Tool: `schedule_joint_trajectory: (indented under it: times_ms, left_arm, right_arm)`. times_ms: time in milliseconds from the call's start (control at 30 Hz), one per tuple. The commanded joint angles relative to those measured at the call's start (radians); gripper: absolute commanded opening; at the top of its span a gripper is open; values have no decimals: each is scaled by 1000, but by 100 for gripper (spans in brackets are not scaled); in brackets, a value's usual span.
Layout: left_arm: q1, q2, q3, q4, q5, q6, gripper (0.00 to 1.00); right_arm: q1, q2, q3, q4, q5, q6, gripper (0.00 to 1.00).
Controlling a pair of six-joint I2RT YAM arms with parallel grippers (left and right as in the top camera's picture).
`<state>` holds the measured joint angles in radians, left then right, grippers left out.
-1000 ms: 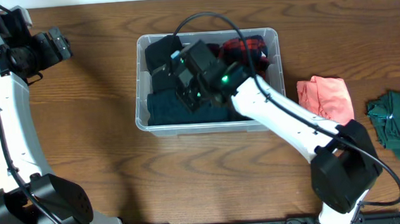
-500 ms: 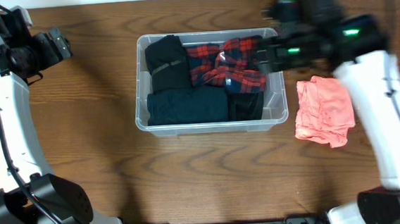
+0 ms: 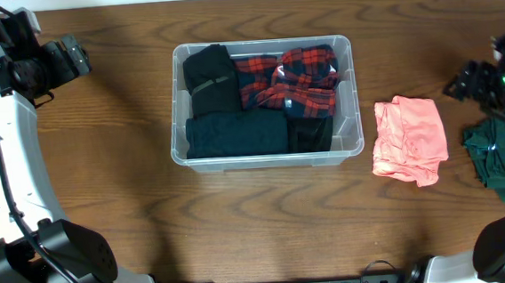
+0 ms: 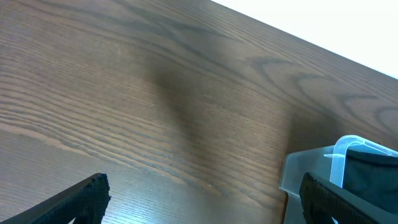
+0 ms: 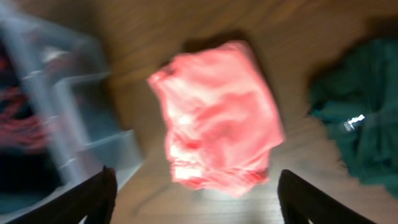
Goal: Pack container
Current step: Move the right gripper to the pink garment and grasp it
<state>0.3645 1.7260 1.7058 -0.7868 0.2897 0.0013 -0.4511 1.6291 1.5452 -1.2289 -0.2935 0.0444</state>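
Container [image 3: 270, 161] sits mid-table on wood table [image 3: 114, 196], open top. Inside are 4 items:
- black garment [image 3: 208, 73] at 10 o'clock
- red plaid shirt [image 3: 288, 78] at 1 o'clock
- dark teal fold [image 3: 234, 134] at 7 o'clock
- second black piece [image 3: 310, 134] at 5 o'clock

Pink cloth [image 3: 408, 139] lies on the table just beside the container at 3 o'clock. Green cloth [image 3: 503, 155] is further out at 3 o'clock, not touching the pink.

Left gripper [image 4: 202, 199] is at 10 o'clock of the container, well apart, fingers spread, nothing between them. Right gripper [image 5: 196, 199] is at 2 o'clock of the pink cloth, fingers spread wide, empty. Its wrist view is blurred.
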Motion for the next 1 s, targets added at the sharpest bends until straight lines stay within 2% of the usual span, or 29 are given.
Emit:
schedule_joint_trajectory:
  times_ms: [0,100,233,433,967]
  left_arm:
    - [1,-7,-1,-1,13,13,98]
    - [1,-7,-1,-1,13,13,98]
    - [1,-7,-1,-1,13,13,98]
    - [1,-7,-1,-1,13,13,98]
    - [1,-7,-1,-1,13,13,98]
  right_arm:
    - [-63,-6,-134,90,-32,-88,84]
    - [-92,-5,-259,214,-79,-173,84]
    - [-98,-5,-359,361,-77,-196,84]
    - [-97,27,-406,526,-84,-217,81]
    - [-97,248,-408,581,-190,-263,79]
